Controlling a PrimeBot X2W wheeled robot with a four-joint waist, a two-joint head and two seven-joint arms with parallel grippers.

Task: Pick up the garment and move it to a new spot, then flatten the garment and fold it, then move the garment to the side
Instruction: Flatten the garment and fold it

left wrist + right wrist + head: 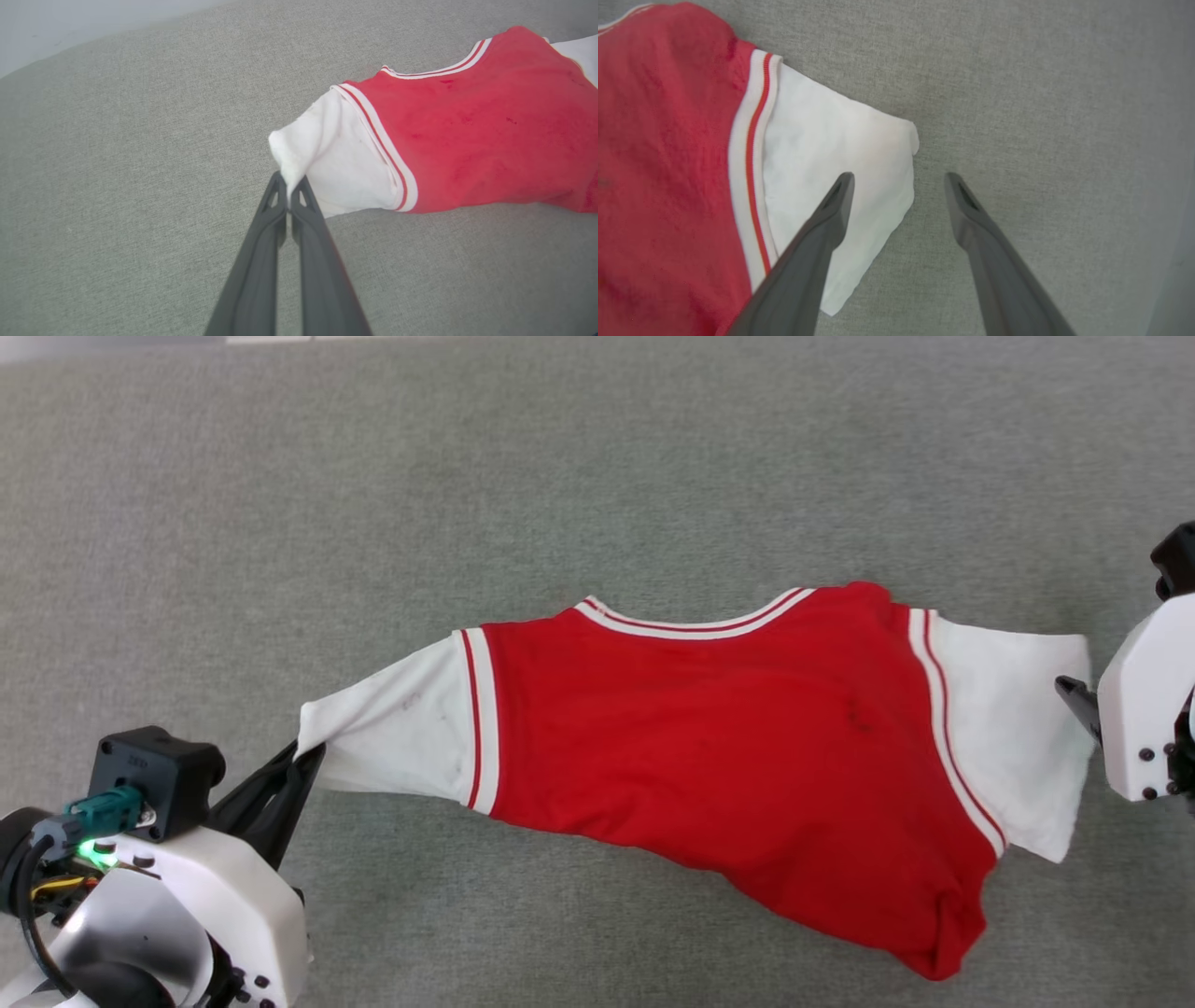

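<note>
Jaws of left gripper pinched tight on a white sleeve tip of the garment, sleeve drawn toward them, likely to stretch it flat. Right gripper jaws wide apart, empty, straddling the opposite sleeve's edge, probably lining up a grip.

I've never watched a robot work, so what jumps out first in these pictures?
A bright red jersey with white sleeves sprawls across the middle of the grey cloth surface. At the lower left, the left gripper has its dark fingers pinched shut on the tip of one sleeve. At the right, the right gripper stands wide open at the edge of the other sleeve.
</note>
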